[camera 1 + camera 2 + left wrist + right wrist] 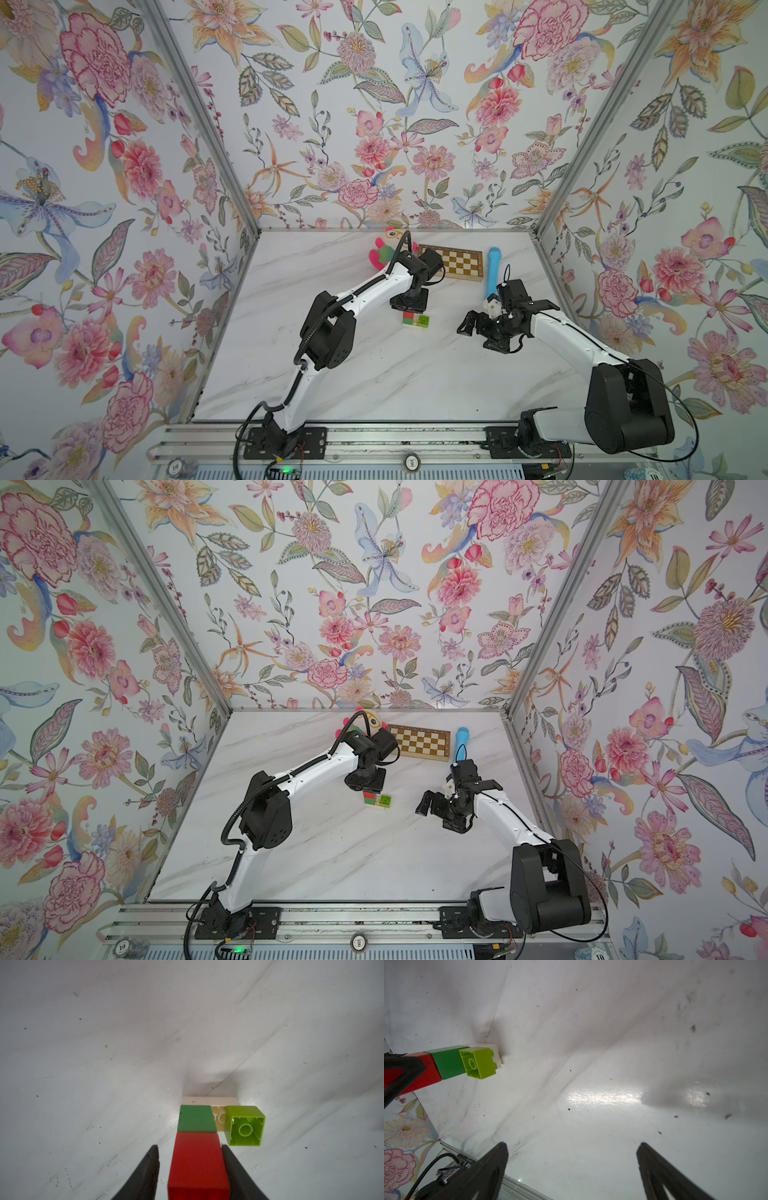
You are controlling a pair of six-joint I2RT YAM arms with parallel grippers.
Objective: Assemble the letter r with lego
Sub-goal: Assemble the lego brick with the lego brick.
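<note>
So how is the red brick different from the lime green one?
The red brick ends the stem, between the left jaws; the lime brick juts sideways, clear of them. The lime brick shows its hollow underside; the red brick shows smooth sides. Both look alike in size, joined in one shape.

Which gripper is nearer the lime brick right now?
Left. The left gripper straddles the red brick, close beside the lime brick; the right gripper hangs open, well apart from it.

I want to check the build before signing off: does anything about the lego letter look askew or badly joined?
Yes: the lime brick sits skewed on the white brick, not pressed home; its studs show in the gap, and it looks tilted against the dark green brick.
</note>
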